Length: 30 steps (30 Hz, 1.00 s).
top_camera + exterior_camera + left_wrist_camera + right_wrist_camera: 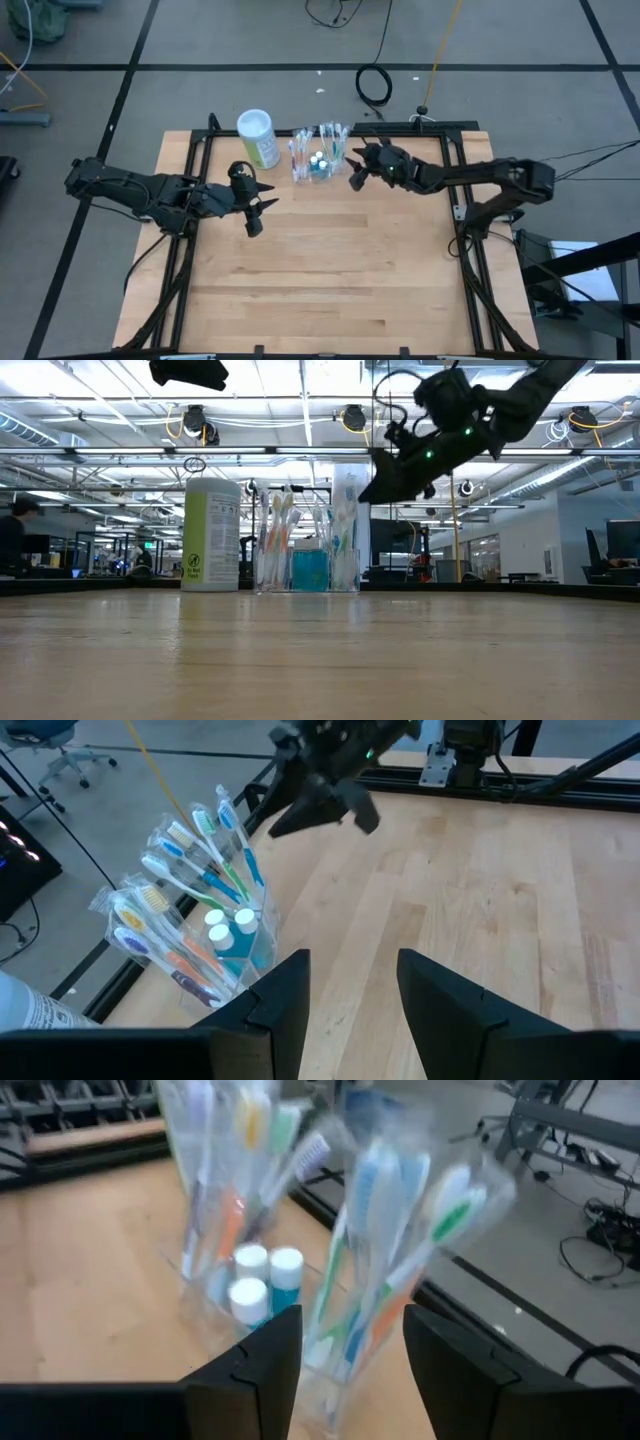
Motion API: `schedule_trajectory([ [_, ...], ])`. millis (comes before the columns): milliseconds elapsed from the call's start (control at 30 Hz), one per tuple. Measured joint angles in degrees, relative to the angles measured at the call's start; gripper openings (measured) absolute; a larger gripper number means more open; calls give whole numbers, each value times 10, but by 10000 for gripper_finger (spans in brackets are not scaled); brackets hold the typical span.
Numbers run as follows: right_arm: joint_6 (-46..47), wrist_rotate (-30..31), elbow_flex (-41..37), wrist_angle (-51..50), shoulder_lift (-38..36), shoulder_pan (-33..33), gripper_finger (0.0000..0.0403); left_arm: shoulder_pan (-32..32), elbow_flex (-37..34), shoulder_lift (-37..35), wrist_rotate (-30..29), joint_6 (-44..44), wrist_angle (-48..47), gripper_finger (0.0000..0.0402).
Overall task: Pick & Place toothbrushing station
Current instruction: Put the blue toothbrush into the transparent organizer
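The toothbrushing station (320, 158) is a clear plastic holder with wrapped toothbrushes and small blue bottles with white caps. It stands upright on its base near the table's far edge, as the low view shows (305, 555). My right gripper (353, 167) hangs open just to its right, raised above the table (385, 485), fingers pointing at the brushes (380, 1250). Nothing shows between its fingers (350, 1350). My left gripper (262, 207) is open and held high to the station's near left, with the station (215, 925) ahead of its fingers (350, 990).
A green canister with a white lid (258, 136) stands upright just left of the station (212, 535). A black frame (440, 128) runs along the table's edges. The near half of the wooden table (320, 290) is bare.
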Motion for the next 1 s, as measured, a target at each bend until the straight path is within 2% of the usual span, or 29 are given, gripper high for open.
schedule_trajectory([
  [100, -7, 0, 0, -13, -35, 7, 171, 0, 0, 0, -1, 0, 2, 159],
  [200, -27, 0, 0, 29, -61, 7, 171, 1, 0, 0, -1, 0, 3, 159],
  [300, -63, 0, 0, 125, -71, 6, 170, 1, 0, 0, -1, 1, 5, 159],
  [400, -108, 0, 0, 252, -59, -7, 163, 1, 0, 0, -2, 13, 15, 159],
  [467, -114, 1, 1, 300, -44, -21, 158, 1, 0, 0, -2, 28, 25, 159],
  [667, -61, -4, 13, 284, 14, -73, 151, 1, 0, 0, -2, 40, 42, 159],
  [833, -14, -79, 20, 281, 70, -103, 150, 1, 0, 0, -2, 41, 43, 159],
  [1000, -16, -67, 20, 242, 96, -103, 150, 1, 0, 0, -2, 41, 43, 159],
])
